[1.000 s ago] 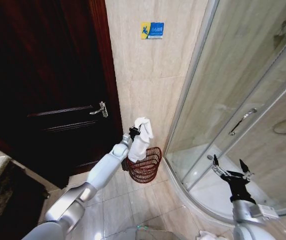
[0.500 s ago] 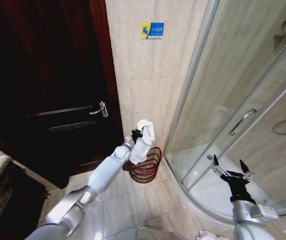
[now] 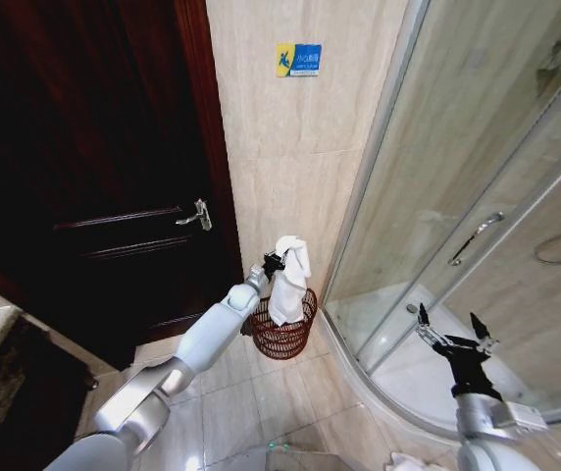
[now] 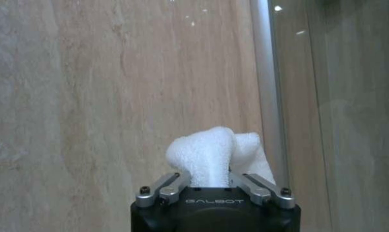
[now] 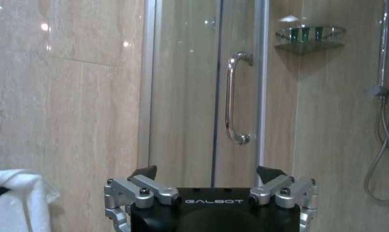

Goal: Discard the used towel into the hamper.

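My right gripper [image 3: 449, 334] idles low at my right beside the shower enclosure [image 3: 477, 196], jaws spread wide with nothing in them. Farther out, my left gripper [image 3: 279, 261] is clenched on the white towel [image 3: 288, 280], which dangles over the hamper [image 3: 282, 329]. The hamper stands on the floor tiles against the beige wall [image 3: 290, 147].

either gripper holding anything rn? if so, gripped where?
Left gripper is shut on the white towel, pinching its bunched top end; the rest hangs down over the hamper. Right gripper is open, holding nothing, beside the shower enclosure.
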Tool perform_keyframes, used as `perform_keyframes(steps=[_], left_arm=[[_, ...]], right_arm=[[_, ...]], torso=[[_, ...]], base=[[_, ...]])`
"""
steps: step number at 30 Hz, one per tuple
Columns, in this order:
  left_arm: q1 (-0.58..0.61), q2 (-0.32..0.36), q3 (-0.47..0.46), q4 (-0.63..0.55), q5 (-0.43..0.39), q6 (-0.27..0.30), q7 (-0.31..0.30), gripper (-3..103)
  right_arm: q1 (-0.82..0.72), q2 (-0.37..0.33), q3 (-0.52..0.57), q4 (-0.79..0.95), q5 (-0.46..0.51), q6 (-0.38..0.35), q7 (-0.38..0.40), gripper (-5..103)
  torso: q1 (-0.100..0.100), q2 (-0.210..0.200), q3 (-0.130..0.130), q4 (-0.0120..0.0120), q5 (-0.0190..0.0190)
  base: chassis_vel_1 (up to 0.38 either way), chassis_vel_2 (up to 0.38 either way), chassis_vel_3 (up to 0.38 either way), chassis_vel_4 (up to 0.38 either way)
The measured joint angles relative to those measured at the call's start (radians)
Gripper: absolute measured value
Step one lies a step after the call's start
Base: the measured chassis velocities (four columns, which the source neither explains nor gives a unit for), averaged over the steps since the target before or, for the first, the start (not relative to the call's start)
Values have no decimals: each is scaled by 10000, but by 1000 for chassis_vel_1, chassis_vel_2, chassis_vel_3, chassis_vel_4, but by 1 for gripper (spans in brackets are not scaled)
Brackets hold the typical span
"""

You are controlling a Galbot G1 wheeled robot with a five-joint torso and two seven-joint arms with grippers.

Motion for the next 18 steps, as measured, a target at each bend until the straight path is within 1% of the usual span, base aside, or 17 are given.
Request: perform_keyframes(steps=[1,3,4,7,8,11,13,15,16,17,18], left_arm=[[0,0,0,0,0,0,0,10],[-5,1,18,-1,6,-2,-16,20],[-5,1,18,-1,6,-2,-16,20],[17,6,39,-89,51,29,-22,36],[17,6,39,-89,51,29,-22,36],[105,22,38,-169,88,118,-25,54],[124,32,38,-183,107,128,-22,54],[182,79,42,-299,122,272,-17,64],[205,133,67,-412,122,445,-16,70],[205,133,67,-412,122,445,-16,70],[230,199,110,-557,121,696,-17,76]], right_arm=[[0,0,0,0,0,0,0,100],[46,-12,0,-9,0,-18,24,100],[46,-12,0,-9,0,-18,24,100],[109,-13,3,-37,2,-24,114,100],[109,-13,3,-37,2,-24,114,100],[118,-9,2,-122,2,2,143,100],[111,-12,2,-130,4,8,145,100],[96,-17,13,-128,13,11,152,100],[90,-19,16,-121,19,12,158,100],[90,-19,16,-121,19,12,158,100],[86,-22,18,-112,25,12,168,100]], torso=[[0,0,0,0,0],[0,0,0,-1,1],[0,0,0,-1,1],[0,0,-1,-1,1],[0,0,-1,-1,1],[0,0,0,-1,1],[0,0,0,-1,1],[0,0,0,-1,-1],[0,0,0,-2,0],[0,0,0,-2,0],[0,0,0,-1,1]], base=[[0,0,0,0],[0,0,0,0],[0,0,0,0],[0,0,0,0],[0,0,0,0],[0,0,0,0],[0,0,0,0],[0,0,0,0],[0,0,0,0],[0,0,0,0],[0,0,0,0]])
